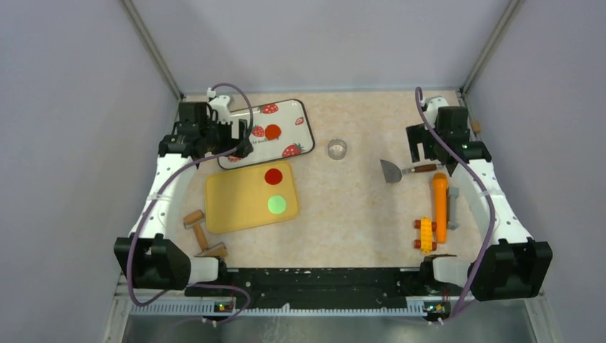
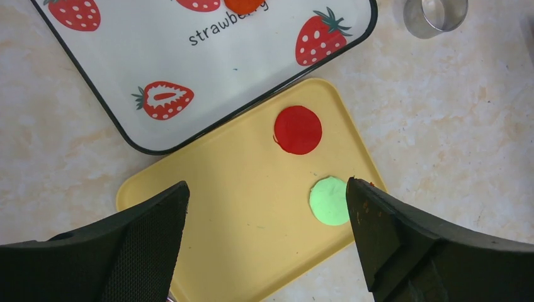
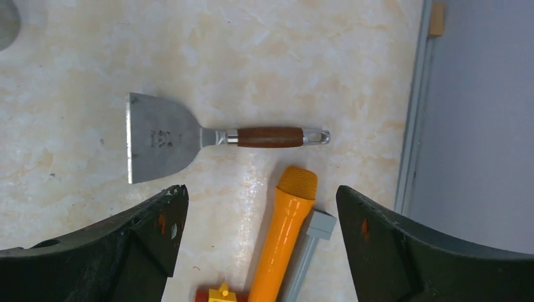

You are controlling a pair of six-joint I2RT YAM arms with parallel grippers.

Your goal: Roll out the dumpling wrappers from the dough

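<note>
Table (image 1: 357, 207): we see a pale marbled top under both arms.
Strawberry tray (image 2: 252, 63): it lies ahead of the left gripper (image 2: 267, 189), and its black rim meets the far edge of the yellow board.
Yellow board (image 2: 239, 239): it lies directly below the left gripper's fingers.
Left gripper: the jaws are spread wide and hold nothing. They hang above the board, touching neither disc.
Right gripper (image 3: 261, 192): the jaws are also spread wide and empty, above bare table.
Orange roller (image 3: 283, 233): its rounded end lies between the right gripper's fingers, with a grey bar (image 3: 312, 245) just beside it.
Scraper (image 3: 164, 135): it lies just ahead of the right gripper, with the blade toward its left finger and the brown handle across the gap.
Wooden roller (image 1: 196, 225): it lies behind the left gripper, beside the board near the arm's base.
Ring cutter (image 2: 434, 16): it stands ahead and to the right of the left gripper, on the table.
Red wrapper (image 2: 298, 129): it lies flat on the board, just ahead of the gap between the left fingers.
Green wrapper (image 2: 330, 201): it lies on the board at the tip of the left gripper's right finger.
Orange-red wrapper (image 2: 244, 5): we see it on the tray, farthest ahead of the left gripper.
</note>
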